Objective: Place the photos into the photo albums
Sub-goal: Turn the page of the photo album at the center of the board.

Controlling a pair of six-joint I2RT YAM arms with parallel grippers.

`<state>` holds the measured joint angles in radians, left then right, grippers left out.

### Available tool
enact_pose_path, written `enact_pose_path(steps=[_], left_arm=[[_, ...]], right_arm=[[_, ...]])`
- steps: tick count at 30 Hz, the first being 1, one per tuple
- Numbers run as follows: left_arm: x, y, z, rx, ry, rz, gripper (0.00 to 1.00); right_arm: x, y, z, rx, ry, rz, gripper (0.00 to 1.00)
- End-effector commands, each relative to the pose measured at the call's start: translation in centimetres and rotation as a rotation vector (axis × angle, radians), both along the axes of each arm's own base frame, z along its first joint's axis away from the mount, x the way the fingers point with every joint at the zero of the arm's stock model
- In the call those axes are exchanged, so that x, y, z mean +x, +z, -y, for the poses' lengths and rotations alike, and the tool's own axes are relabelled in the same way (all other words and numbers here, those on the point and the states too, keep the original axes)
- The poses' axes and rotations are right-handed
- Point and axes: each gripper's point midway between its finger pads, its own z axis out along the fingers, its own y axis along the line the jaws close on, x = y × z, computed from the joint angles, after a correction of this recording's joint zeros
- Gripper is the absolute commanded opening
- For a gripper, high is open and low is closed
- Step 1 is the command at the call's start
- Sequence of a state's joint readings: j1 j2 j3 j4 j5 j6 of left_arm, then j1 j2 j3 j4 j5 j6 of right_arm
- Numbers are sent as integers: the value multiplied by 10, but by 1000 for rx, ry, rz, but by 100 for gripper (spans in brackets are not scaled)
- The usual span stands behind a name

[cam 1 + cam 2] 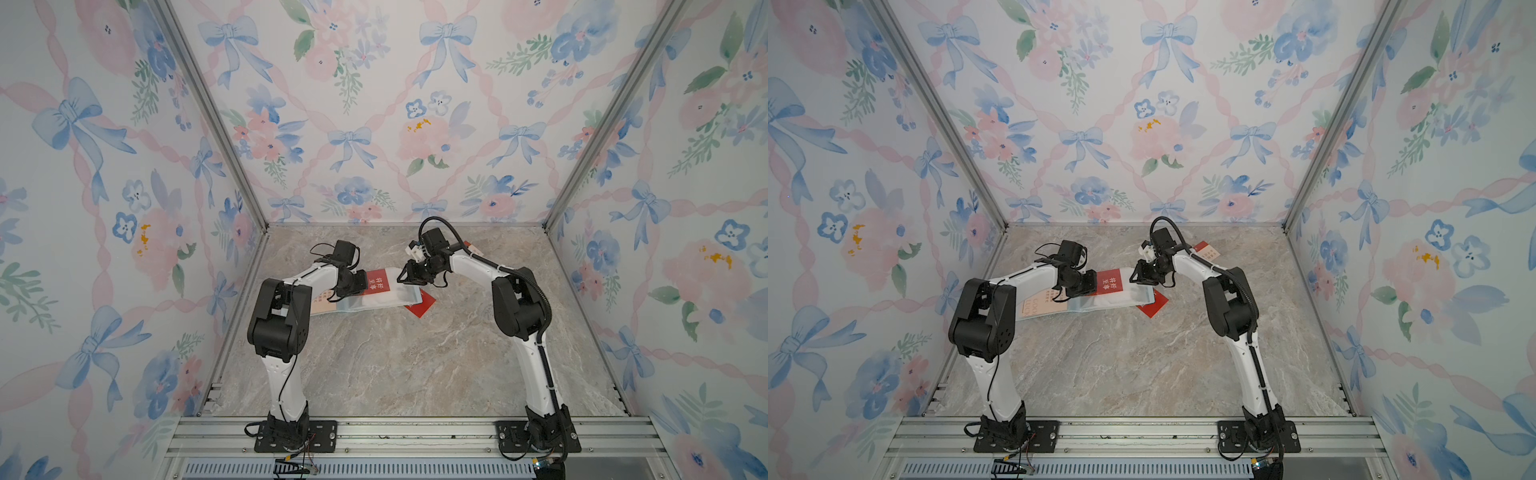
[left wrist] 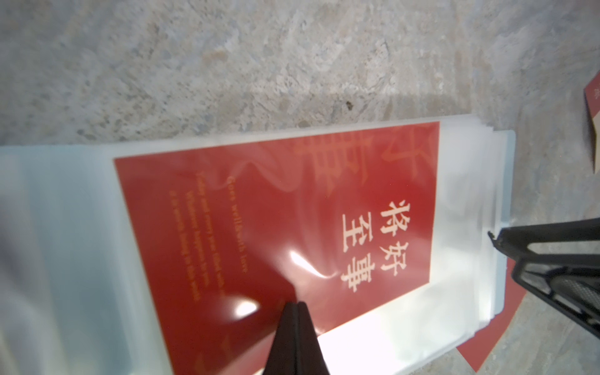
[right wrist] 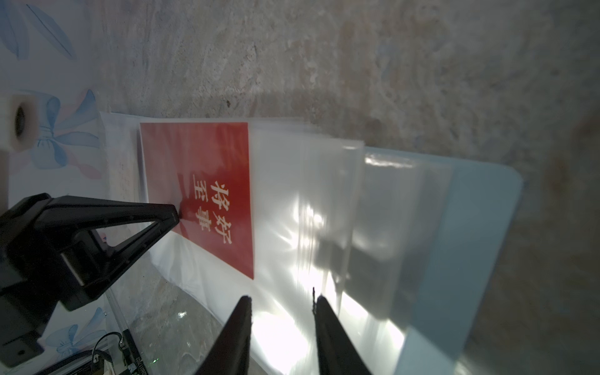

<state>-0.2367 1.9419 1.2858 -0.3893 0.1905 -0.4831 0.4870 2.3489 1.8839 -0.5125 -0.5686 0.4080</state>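
Red rectangular card [image 2: 276, 211] inside pale blue sleeved album [image 3: 480, 227]
Our shut left pincer [image 2: 296, 303] presses the card; our right pincer [image 3: 282, 297] stands narrowly apart at the page edge, on the marble worktop [image 1: 415, 365].

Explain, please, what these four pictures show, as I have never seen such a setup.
These are two robot arms bolted beside a marble table, each ending in a two-fingered gripper. Two pictures look down from overhead; two come from wrist cameras. An open photo album lies on the table, with a red card inside a clear sleeve. The left gripper is shut, its tips on that sleeve. The right gripper is open at the album's edge, seemingly holding nothing. A second red card pokes out beneath the album.
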Motion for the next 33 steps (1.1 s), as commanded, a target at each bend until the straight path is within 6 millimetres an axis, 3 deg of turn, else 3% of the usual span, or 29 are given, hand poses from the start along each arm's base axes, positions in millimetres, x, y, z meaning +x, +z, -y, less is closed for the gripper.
enact_pose_path(steps=[1,11,25,29,33], left_arm=[[-10,-2,-24,41,41,-21,0],[-19,-4,-57,57,94,-31,0],[-23,-12,-62,61,96,-52,0],[-25,-12,-62,60,95,-54,0],[-24,-11,-61,55,93,-51,0]], right_arm=[[-8,-3,-14,-2,47,-11,34],[-13,-20,-23,-41,76,-34,34],[-21,-42,-38,-69,106,-74,34],[-25,-38,-52,-24,120,-81,34],[-25,-16,-70,56,130,-69,34]])
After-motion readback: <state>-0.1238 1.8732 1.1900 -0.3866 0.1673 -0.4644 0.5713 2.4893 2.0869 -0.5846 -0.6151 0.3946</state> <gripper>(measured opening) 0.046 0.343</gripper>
